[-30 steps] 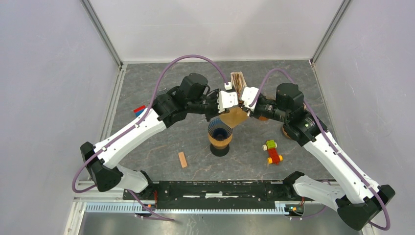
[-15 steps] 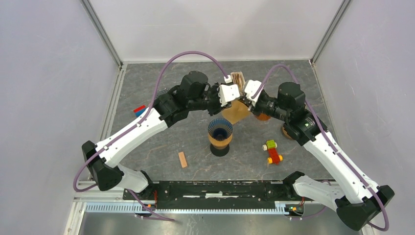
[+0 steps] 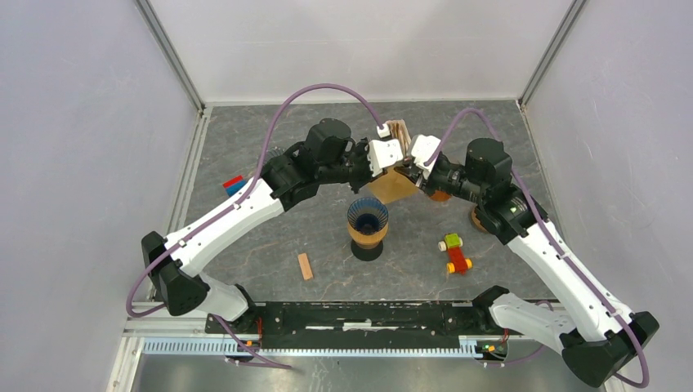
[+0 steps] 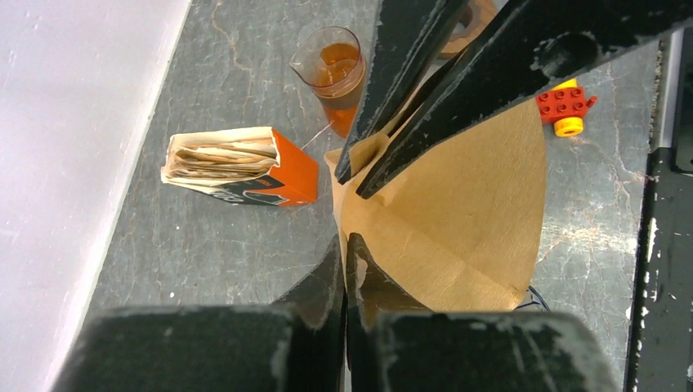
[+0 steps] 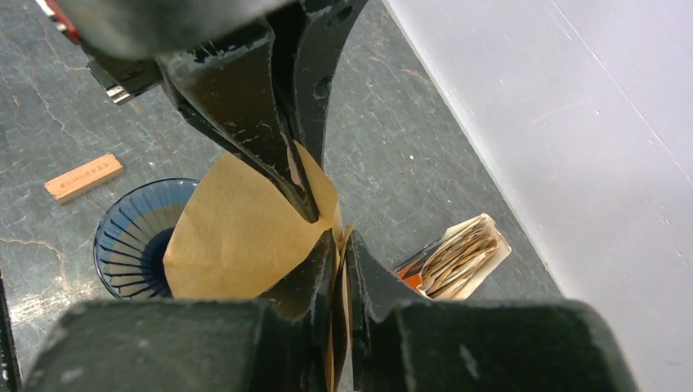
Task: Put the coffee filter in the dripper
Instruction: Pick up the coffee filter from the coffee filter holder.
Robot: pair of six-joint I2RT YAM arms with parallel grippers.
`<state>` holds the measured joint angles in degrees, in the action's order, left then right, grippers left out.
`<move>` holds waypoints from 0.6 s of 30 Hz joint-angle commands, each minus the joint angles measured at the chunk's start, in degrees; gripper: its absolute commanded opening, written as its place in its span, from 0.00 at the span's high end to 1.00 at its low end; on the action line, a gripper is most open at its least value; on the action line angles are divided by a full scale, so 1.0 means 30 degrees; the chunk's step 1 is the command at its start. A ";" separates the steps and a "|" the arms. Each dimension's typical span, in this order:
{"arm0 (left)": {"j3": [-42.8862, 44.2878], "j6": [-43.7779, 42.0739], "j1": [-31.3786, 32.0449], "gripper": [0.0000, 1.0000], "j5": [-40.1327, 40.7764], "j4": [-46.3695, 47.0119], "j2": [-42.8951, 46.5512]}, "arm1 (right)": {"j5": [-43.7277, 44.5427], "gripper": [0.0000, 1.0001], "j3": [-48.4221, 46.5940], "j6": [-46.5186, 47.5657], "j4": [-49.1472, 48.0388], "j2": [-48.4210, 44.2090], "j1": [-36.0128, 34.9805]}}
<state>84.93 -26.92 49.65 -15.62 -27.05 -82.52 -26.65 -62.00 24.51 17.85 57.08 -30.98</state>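
Observation:
The brown paper coffee filter [image 3: 391, 188] hangs in the air behind the dripper, held by both arms at its upper corner. My left gripper [image 3: 397, 167] is shut on the filter's edge [image 4: 458, 220], its jaws [image 4: 345, 245] pinched tight on the paper. My right gripper [image 3: 410, 168] is shut on the same corner from the other side [image 5: 339, 249], with paper [image 5: 245, 229] between its jaws. The dripper [image 3: 368, 214], a ribbed blue cone on a tan stand, sits below and in front of the filter [image 5: 131, 241]. Its inside looks bare.
An orange box of filters [image 3: 398, 131] lies behind the grippers [image 4: 237, 167]. A glass beaker of orange liquid [image 4: 331, 69] stands near it. A wooden block [image 3: 305, 266], a toy of coloured bricks [image 3: 456, 253] and a red and blue block [image 3: 234, 183] lie around.
My left gripper has moved a little toward the back of the table with the filter, which now hangs farther from the dripper's rim.

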 commanded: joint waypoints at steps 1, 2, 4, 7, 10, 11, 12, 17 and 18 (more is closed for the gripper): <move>0.0170 0.0030 0.0092 0.98 -0.1173 0.0255 0.0319 | -0.0478 0.84 0.0040 -0.0024 -0.0558 -0.0106 0.0081; 0.0180 0.0047 0.0107 0.98 -0.1295 0.0227 0.0312 | -0.0380 0.82 -0.0002 -0.0081 -0.0593 -0.0060 0.0075; 0.0158 0.0084 0.0091 0.98 -0.1417 0.0198 0.0328 | -0.0277 0.78 0.0000 -0.0114 -0.0608 -0.0014 0.0093; 0.0214 0.0093 0.0110 0.98 -0.1306 0.0190 0.0338 | 0.0120 0.73 0.0090 -0.0089 -0.0614 0.0017 0.0076; 0.0282 0.0106 0.0092 0.98 -0.1339 0.0205 0.0325 | 0.0413 0.70 0.0249 0.0003 -0.0644 0.0089 0.0075; 0.0330 0.0098 0.0102 0.98 -0.1402 0.0198 0.0282 | 0.0427 0.70 0.0309 0.0003 -0.0689 0.0099 0.0090; 0.0326 0.0123 0.0093 0.98 -0.1433 0.0177 0.0290 | 0.0441 0.71 0.0348 -0.0019 -0.0699 0.0095 0.0089; 0.0330 0.0066 0.0092 0.98 -0.1503 0.0139 0.0242 | 0.0421 0.82 0.0360 -0.0041 -0.0737 0.0112 0.0074; 0.0290 0.0025 0.0094 0.97 -0.1489 0.0135 0.0234 | 0.0413 0.85 0.0327 -0.0027 -0.0750 0.0120 0.0074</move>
<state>84.93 -26.92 49.65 -18.55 -27.40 -82.52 -26.02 -61.10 24.51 17.41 57.39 -30.96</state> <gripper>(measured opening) 0.033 0.204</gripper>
